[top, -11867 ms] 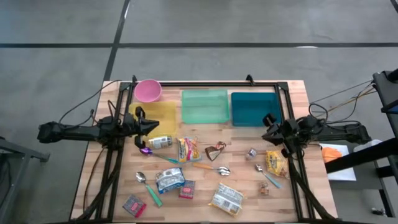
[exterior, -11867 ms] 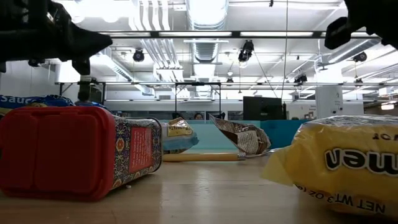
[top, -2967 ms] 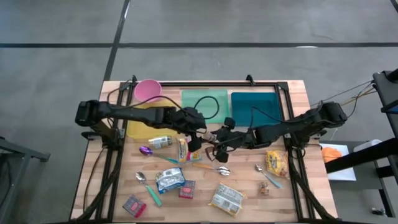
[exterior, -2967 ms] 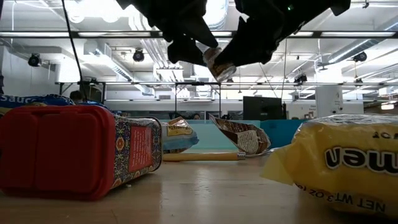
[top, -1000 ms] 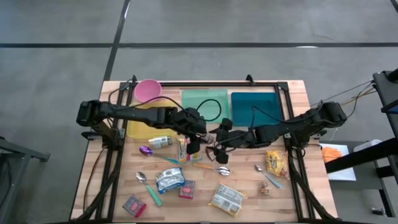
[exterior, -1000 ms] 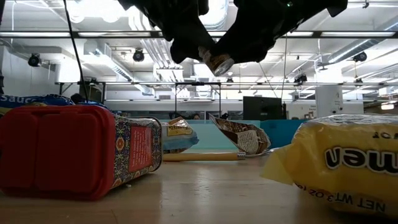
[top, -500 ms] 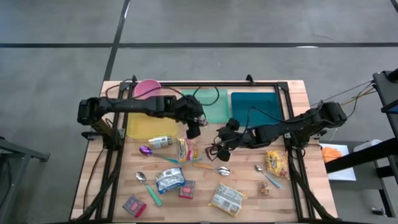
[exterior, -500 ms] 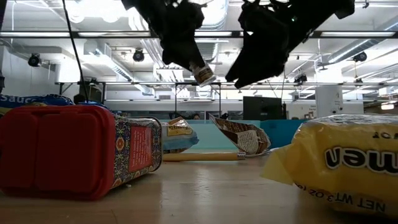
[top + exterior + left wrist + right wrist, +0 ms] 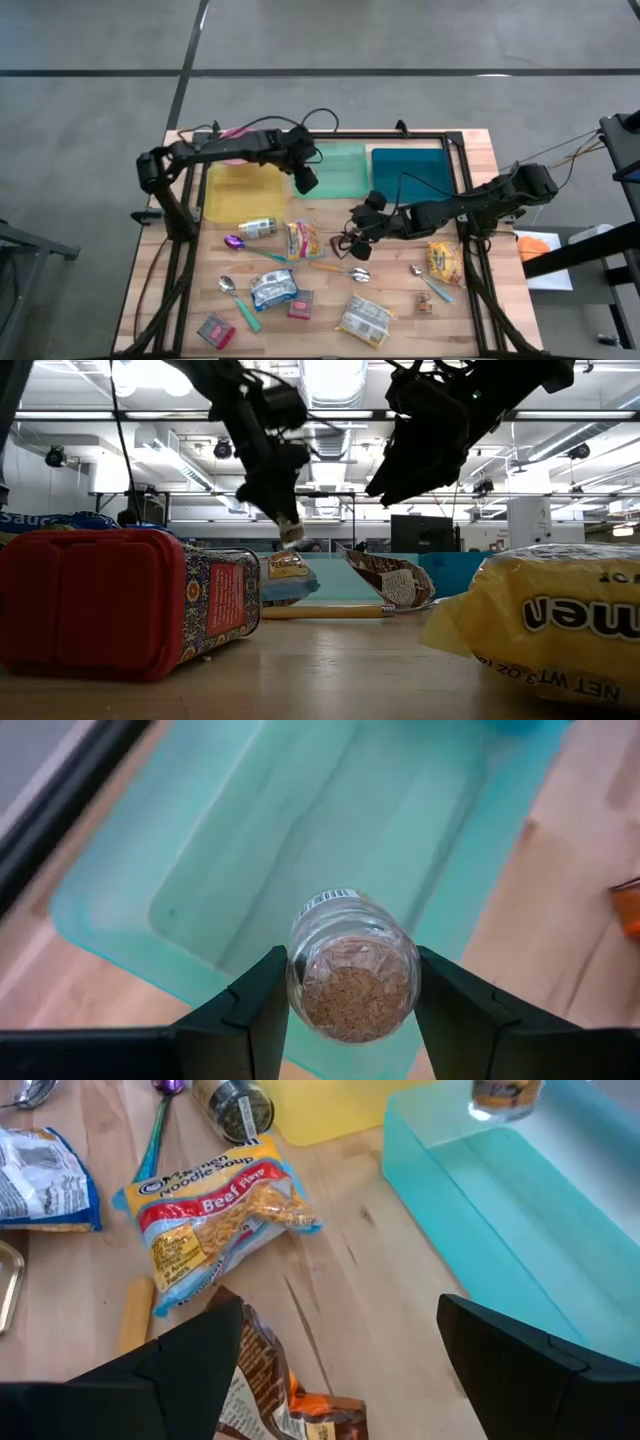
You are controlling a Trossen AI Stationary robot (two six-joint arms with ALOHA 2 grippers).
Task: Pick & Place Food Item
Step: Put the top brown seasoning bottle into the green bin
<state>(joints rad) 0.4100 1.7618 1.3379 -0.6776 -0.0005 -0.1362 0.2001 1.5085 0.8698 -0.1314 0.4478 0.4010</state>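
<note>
The left gripper (image 9: 350, 1010) is clamping a spice jar (image 9: 352, 968) over the green bin (image 9: 240, 850), probably for dropping in; right gripper (image 9: 352, 240) is waiting apart beside the bin

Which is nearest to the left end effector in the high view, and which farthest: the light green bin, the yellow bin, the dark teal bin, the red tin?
From the left end effector, which holds the spice jar:
1. Light green bin, directly beneath it.
2. Yellow bin, on its left.
3. Dark teal bin, on its right.
4. Red tin, at the table's front left corner.
</note>
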